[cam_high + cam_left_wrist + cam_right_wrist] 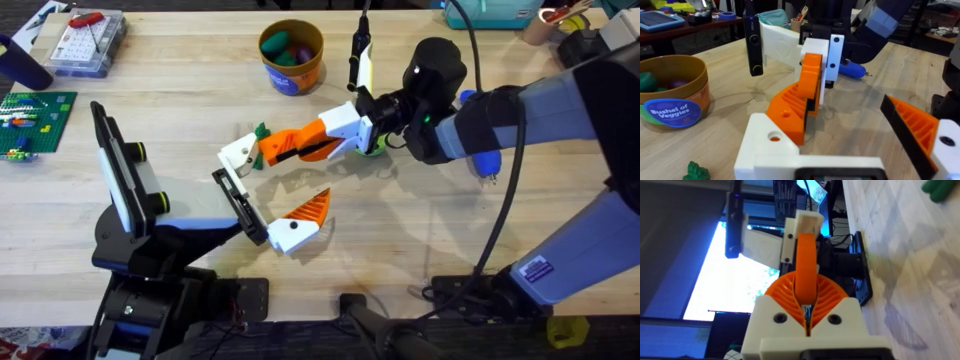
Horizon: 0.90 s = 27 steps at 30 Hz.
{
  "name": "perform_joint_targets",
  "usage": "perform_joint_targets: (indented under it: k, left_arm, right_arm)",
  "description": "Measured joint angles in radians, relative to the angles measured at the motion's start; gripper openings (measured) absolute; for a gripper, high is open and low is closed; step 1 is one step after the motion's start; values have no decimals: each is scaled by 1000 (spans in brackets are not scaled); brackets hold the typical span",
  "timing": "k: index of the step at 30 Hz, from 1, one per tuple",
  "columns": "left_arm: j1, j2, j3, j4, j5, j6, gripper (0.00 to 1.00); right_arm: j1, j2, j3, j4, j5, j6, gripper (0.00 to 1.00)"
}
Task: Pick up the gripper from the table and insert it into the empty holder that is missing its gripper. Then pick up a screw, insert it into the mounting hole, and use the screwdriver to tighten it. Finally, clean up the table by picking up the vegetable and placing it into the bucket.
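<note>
Right gripper (pixel 285 148): shut tight on the gripper (pixel 240 152), right beside the holder (pixel 240 205).
Left gripper (pixel 262 205): open wide.
Bucket (pixel 291 57): far behind.
Room: bare wooden table (pixel 420 230) in front.

Screwdriver (pixel 483 160): largely hidden behind right arm, blue tip showing. Vegetable (pixel 696 172): cut by frame edge. Bucket (pixel 675 97): cut at edge, contents partly hidden by its wall.
</note>
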Motion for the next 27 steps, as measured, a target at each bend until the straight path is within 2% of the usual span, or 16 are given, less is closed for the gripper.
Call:
perform_joint_targets:
  k: [13, 19, 27]
  left_arm:
    - [0, 6, 3, 8, -3, 0, 987]
    - [0, 6, 3, 8, -2, 0, 987]
    - [0, 6, 3, 8, 0, 0, 987]
  right_arm:
    - [-17, 0, 0, -10, 0, 0, 11]
    - [-24, 0, -2, 161, 0, 21, 11]
    - [-25, 0, -48, 270, 0, 62, 11]
